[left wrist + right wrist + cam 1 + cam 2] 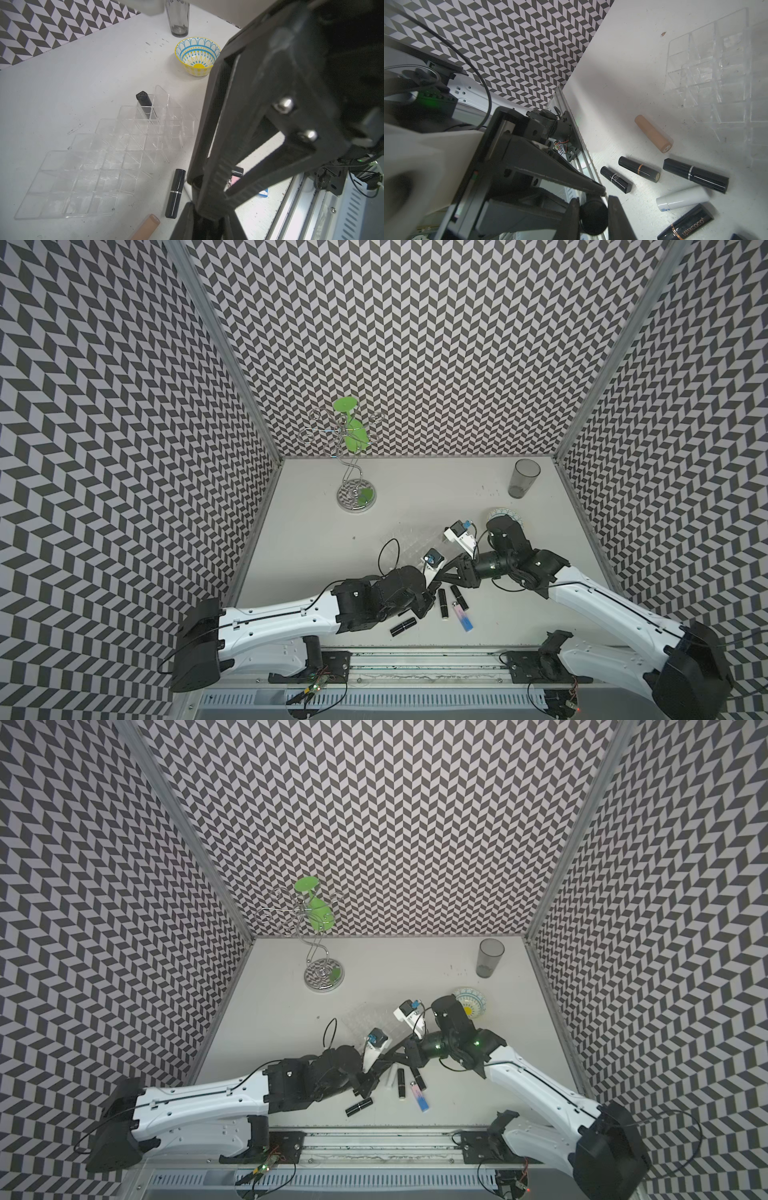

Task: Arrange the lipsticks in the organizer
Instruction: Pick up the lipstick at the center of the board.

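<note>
In a top view the clear organizer (pixel 409 537) sits just below the frame's centre, lower down my right gripper (pixel 593 214) pinches a black lipstick (pixel 591 221), and my left gripper (pixel 207 225) is narrow.

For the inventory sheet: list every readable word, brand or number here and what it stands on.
"LESSXCOCO": on the black lipstick with the copper band.
Too blurred to read: band lettering on the short black lipstick; blue print on the white tube; end mark on the tan tube.
Nothing else legible.
</note>
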`<state>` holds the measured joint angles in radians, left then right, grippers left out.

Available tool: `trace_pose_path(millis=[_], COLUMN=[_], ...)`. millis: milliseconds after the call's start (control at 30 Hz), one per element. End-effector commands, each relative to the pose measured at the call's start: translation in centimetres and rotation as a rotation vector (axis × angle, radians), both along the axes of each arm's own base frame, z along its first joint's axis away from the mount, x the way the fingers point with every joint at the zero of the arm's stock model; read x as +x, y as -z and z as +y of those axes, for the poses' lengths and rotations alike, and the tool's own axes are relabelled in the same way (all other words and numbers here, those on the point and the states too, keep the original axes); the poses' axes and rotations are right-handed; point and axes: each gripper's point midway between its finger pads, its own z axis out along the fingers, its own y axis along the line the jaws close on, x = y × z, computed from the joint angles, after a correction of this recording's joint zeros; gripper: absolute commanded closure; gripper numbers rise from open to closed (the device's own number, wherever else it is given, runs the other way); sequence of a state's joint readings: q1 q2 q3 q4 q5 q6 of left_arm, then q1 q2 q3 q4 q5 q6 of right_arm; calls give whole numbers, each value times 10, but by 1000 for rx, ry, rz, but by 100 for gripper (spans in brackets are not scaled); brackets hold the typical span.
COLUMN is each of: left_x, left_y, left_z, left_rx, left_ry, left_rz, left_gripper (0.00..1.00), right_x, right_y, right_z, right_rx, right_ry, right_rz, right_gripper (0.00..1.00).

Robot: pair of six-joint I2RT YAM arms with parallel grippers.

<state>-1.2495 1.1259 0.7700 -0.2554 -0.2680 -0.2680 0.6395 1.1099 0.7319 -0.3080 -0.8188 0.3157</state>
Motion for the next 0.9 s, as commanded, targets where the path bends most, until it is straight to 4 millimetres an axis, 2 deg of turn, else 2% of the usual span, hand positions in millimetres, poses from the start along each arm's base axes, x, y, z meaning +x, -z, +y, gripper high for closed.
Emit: trace_pose_path(millis=[0,33,200,300,467,600,733,867], left_x=[9,9,14,20,33,44,44,44], left_y=[1,1,6,7,6,11,21,33], left_z=[4,5,14,23,40,55,59,61], left_rx=[4,5,7,-14,-127,-184,-191,-170], left_ry=[-44,-51,-100,-146,-184,-192,-217,-228], left_rz=[-20,-20,-21,7,76,117,153,172], left_gripper=[48,39,8,0,0,0,0,0], right_x=[7,9,24,42,84,111,142,165], right_y=[-7,-9,-10,-10,-25,-36,-23,-1], right_z=[4,4,1,-5,-22,-24,-29,-22], right_rx=[8,7,-41,-103,-264,-348,-483,-587], right_ry=[10,15,84,171,410,502,591,597], right_rz=[-48,-53,-94,-139,-297,-361,-397,-393], right_gripper=[84,85,87,87,88,88,88,88])
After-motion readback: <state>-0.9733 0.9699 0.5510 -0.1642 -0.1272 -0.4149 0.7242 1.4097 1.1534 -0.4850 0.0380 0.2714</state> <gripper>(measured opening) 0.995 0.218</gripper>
